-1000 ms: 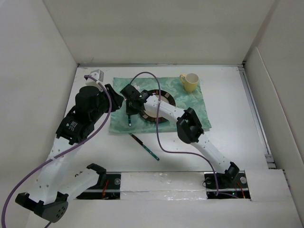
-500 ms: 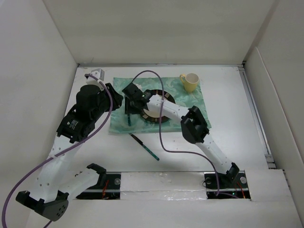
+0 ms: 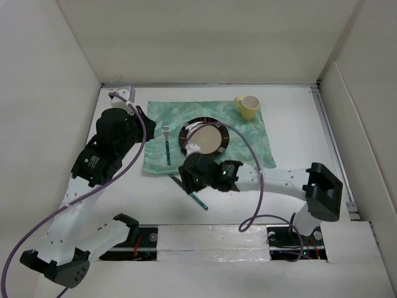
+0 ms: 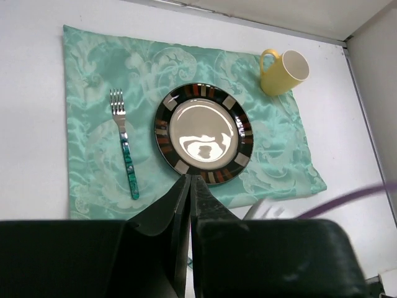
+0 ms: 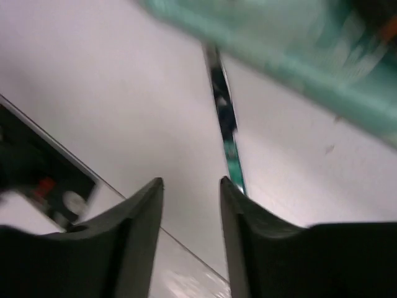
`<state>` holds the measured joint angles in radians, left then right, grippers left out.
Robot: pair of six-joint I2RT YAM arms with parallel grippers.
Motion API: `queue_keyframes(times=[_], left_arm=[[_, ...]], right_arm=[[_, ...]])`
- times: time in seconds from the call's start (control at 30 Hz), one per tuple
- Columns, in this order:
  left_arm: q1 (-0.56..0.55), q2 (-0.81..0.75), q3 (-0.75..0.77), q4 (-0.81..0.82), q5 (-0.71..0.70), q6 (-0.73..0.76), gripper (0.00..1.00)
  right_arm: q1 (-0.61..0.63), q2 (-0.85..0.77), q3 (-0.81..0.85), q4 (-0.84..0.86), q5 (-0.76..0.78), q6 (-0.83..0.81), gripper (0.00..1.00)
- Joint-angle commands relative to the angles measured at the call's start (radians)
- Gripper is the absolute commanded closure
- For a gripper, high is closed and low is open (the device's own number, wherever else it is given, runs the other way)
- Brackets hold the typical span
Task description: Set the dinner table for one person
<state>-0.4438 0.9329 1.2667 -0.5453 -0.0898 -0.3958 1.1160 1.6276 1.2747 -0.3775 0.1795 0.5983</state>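
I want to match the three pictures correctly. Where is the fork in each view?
Top external: the fork lies on the green cloth, left of the plate.
Left wrist: fork left of centre, left of the plate.
Right wrist: not in it.
Shared landmark: the green cloth, blurred along the right wrist view's top.

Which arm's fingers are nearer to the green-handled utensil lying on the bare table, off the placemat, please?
Right. The right fingers hover, open, just above the utensil; the left fingers are shut and raised by the left edge of the placemat, well away.

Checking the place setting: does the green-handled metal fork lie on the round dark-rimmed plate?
No, the fork lies on the mint-green cloth, apart from the plate.
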Motion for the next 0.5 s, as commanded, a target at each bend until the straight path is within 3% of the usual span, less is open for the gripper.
queue_keyframes(times=[0.0, 0.03, 0.1, 0.27, 0.4, 0.47], left_arm=[[-0.004, -0.037, -0.012, -0.008, -0.014, -0.008, 0.99], [-0.004, -0.039, -0.013, -0.011, -0.018, -0.011, 0.96], [-0.004, -0.04, -0.01, -0.016, -0.011, -0.017, 0.87], [-0.004, -0.037, -0.004, -0.021, -0.004, -0.06, 0.83], [-0.004, -0.054, -0.013, -0.024, -0.002, -0.083, 0.82], [-0.004, -0.072, -0.027, -0.028, -0.022, -0.09, 0.82]], right_arm=[[0.099, 0.025, -0.132, 0.011, 0.064, -0.041, 0.5], [0.11, 0.025, -0.161, 0.021, 0.07, -0.045, 0.43], [0.122, 0.041, -0.178, 0.035, 0.071, -0.049, 0.42], [0.131, 0.136, -0.184, 0.042, 0.103, -0.069, 0.41], [0.151, 0.198, -0.204, 0.071, 0.101, -0.078, 0.43], [0.163, 0.235, -0.222, 0.118, 0.086, -0.071, 0.51]])
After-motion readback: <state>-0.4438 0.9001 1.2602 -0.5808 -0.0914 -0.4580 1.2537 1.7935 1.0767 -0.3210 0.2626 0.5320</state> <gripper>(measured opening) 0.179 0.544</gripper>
